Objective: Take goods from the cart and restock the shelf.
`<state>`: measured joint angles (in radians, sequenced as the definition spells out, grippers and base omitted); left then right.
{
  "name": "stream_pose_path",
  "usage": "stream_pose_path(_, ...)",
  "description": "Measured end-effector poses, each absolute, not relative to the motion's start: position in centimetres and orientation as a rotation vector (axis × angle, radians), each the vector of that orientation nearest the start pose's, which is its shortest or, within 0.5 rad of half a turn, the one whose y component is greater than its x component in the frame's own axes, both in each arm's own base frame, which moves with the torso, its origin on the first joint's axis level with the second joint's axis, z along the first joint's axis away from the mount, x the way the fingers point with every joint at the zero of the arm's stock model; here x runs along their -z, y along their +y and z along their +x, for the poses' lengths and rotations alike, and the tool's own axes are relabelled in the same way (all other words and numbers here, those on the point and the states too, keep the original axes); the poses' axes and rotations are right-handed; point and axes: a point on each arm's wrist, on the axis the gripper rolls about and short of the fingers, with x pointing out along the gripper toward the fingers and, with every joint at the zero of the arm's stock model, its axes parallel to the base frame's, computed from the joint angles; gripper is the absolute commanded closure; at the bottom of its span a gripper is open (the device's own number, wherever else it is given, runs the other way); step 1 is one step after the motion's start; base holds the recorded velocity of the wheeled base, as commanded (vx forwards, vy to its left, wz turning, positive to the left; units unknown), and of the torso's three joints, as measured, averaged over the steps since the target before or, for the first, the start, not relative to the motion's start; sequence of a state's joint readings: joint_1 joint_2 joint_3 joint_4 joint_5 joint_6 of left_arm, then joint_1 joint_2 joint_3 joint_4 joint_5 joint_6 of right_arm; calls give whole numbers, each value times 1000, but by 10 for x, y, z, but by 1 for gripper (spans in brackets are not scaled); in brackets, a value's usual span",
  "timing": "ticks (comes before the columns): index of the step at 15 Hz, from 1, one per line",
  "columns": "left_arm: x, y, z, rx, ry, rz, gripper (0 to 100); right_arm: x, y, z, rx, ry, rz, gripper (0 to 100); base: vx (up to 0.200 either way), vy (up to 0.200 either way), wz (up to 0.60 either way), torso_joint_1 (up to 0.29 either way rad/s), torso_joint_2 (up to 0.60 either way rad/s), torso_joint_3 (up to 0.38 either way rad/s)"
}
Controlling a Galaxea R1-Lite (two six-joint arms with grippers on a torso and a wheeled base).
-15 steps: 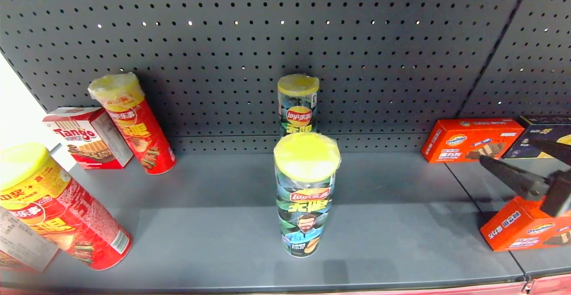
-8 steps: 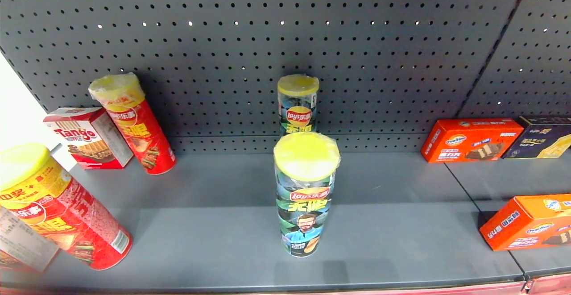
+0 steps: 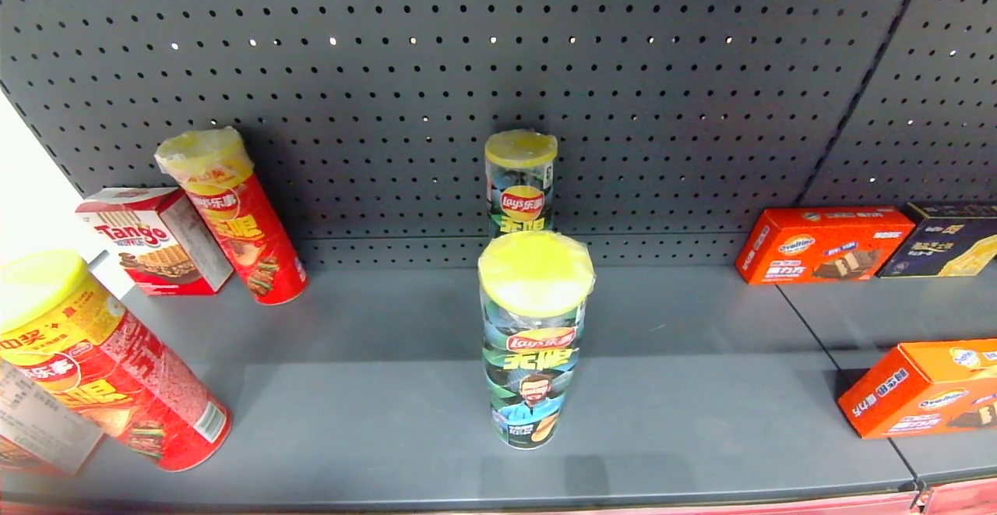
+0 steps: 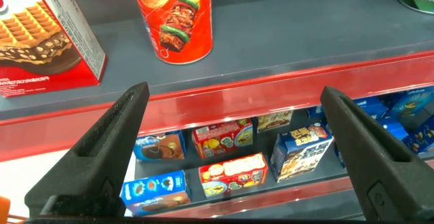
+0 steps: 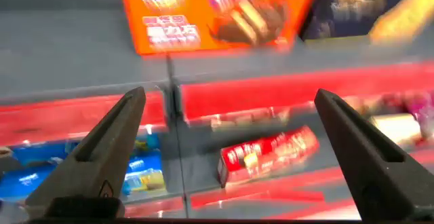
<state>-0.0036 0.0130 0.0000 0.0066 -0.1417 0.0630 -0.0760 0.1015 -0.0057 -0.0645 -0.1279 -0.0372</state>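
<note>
A green can (image 3: 534, 343) of chips stands up in the middle of the shelf (image 3: 701, 390). A second green can (image 3: 520, 184) stands right behind it, by the back wall. The left fingers (image 4: 102, 156) are spread wide and hold nothing. They are out in front of the shelf edge, apart from a red can (image 4: 173, 17). The right fingers (image 5: 95, 156) are wide too, holding nothing, apart from an orange box (image 5: 210, 13).

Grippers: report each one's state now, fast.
Left gripper: open, holding nothing.
Right gripper: open, holding nothing.
</note>
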Motion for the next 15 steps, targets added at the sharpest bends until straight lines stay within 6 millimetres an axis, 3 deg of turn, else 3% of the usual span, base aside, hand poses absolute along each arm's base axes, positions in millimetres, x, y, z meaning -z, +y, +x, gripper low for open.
stream_pose_path(5,-75,-3,-22,148,15,62,0,-76,0,-20,41,35,-4,0,0,0,0,0,0,0)
stream_pose_path(15,-75,-3,-22,146,13,63,0,-76,0,-23,25,-5,-3,0,0,0,0,0,0,0)
